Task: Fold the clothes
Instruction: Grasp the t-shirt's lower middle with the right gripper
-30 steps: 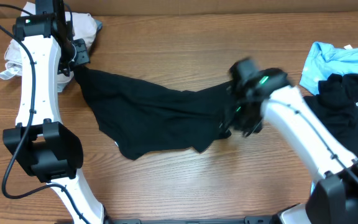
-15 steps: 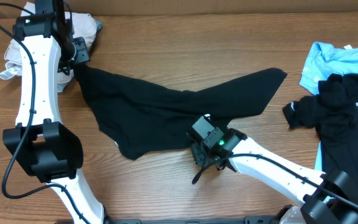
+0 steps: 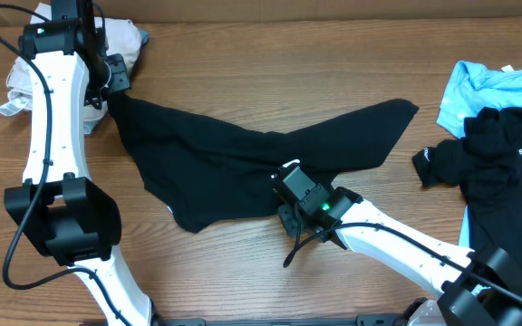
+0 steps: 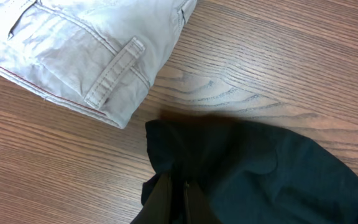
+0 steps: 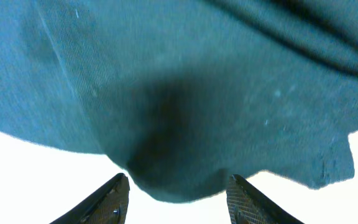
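Observation:
A black garment (image 3: 243, 163) lies spread across the middle of the wooden table. My left gripper (image 3: 109, 91) is shut on its far left corner; in the left wrist view the fingers (image 4: 174, 198) pinch the black cloth (image 4: 253, 168). My right gripper (image 3: 288, 201) is open and hovers just at the garment's near edge. In the right wrist view the two fingers (image 5: 178, 196) stand apart with the cloth's hem (image 5: 179, 124) right in front of them.
Folded light khaki trousers (image 3: 125, 41) lie at the far left, also in the left wrist view (image 4: 73, 43). A black shirt with white lettering (image 3: 506, 154) lies on a light blue garment (image 3: 492, 86) at the right.
My right arm let go of the garment's right end and swung down to the near edge in the middle, then edged slightly further. The right end now lies flat. The left arm held still.

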`<act>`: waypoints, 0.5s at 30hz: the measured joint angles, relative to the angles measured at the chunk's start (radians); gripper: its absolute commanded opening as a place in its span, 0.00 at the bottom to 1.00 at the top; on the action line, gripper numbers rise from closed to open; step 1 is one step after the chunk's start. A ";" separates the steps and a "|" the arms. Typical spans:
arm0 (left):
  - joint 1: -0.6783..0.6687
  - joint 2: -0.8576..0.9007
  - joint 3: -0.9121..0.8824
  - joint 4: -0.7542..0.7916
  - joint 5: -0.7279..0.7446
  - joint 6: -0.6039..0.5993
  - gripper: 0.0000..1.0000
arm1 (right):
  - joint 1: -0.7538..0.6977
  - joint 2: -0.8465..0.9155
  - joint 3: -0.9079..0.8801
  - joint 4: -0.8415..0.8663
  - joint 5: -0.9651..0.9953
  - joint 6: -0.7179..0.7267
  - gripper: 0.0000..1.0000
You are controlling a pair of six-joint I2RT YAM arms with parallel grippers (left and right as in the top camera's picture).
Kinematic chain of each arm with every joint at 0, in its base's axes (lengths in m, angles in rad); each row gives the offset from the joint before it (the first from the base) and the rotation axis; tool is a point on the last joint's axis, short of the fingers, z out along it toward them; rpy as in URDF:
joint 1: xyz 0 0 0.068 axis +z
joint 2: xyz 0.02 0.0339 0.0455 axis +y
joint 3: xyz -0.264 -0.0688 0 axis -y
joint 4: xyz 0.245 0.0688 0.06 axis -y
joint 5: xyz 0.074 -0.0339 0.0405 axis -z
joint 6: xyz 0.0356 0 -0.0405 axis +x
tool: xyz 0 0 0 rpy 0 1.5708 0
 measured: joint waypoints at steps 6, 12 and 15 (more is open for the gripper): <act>0.000 0.000 0.000 0.000 0.000 0.000 0.04 | 0.000 0.014 0.000 0.002 -0.045 -0.003 0.54; 0.000 0.000 0.000 0.000 0.000 0.000 0.04 | 0.000 0.087 0.000 0.023 -0.067 -0.003 0.55; 0.000 0.000 0.000 0.000 0.000 0.000 0.04 | 0.000 0.127 0.003 0.034 -0.071 -0.003 0.54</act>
